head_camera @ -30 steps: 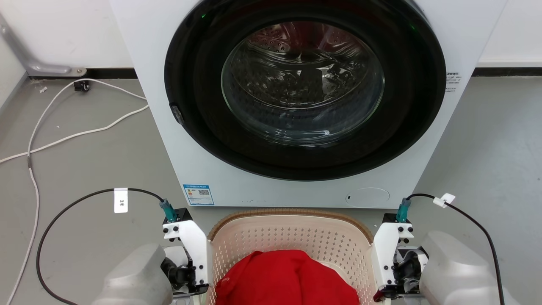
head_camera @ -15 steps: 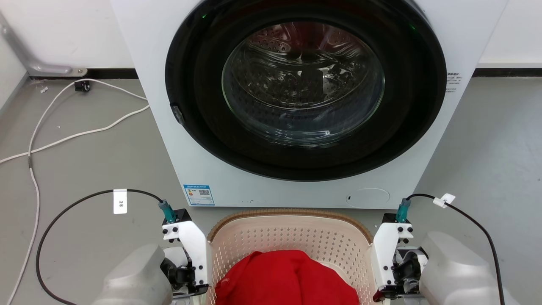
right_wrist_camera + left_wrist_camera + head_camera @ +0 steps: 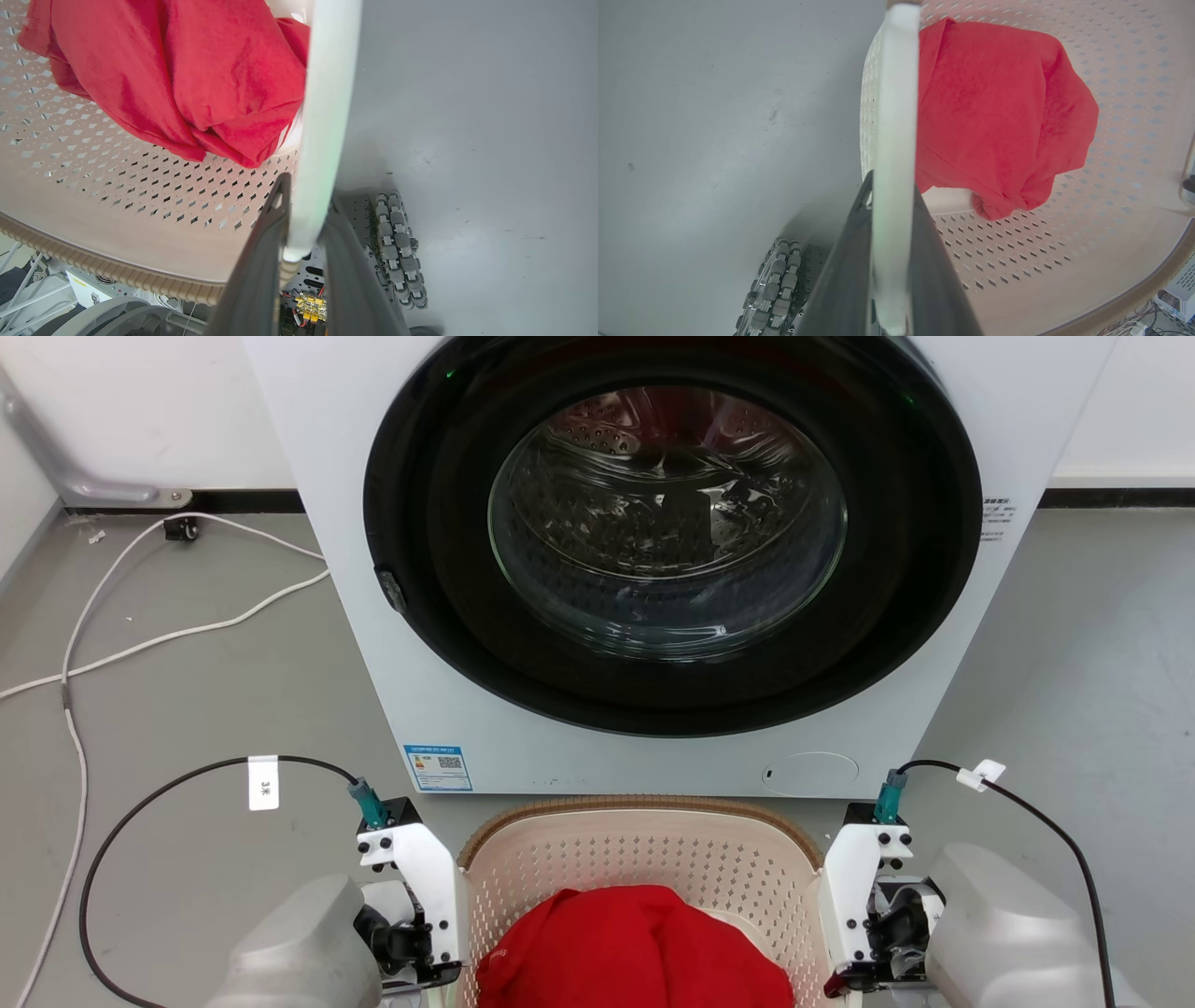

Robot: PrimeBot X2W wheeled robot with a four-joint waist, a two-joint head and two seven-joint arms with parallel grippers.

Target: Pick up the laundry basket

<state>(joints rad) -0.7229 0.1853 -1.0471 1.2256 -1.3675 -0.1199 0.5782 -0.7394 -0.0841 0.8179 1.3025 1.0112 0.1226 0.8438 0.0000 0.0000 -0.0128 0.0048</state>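
Nearest, in front of the washing machine (image 3: 355, 644), the left gripper (image 3: 892, 196) was seen clamped narrowly on one white side handle (image 3: 896, 93) of the laundry basket (image 3: 644, 859). The right gripper (image 3: 308, 196) was clamped likewise on the opposite handle (image 3: 331, 93). A red garment (image 3: 635, 952) was held in the basket, which was set just before the machine's foot. The grasp was judged made. Whether the floor had been left could not be told. A level, matched raise of both arms was called for, kept clear of the machine's front.
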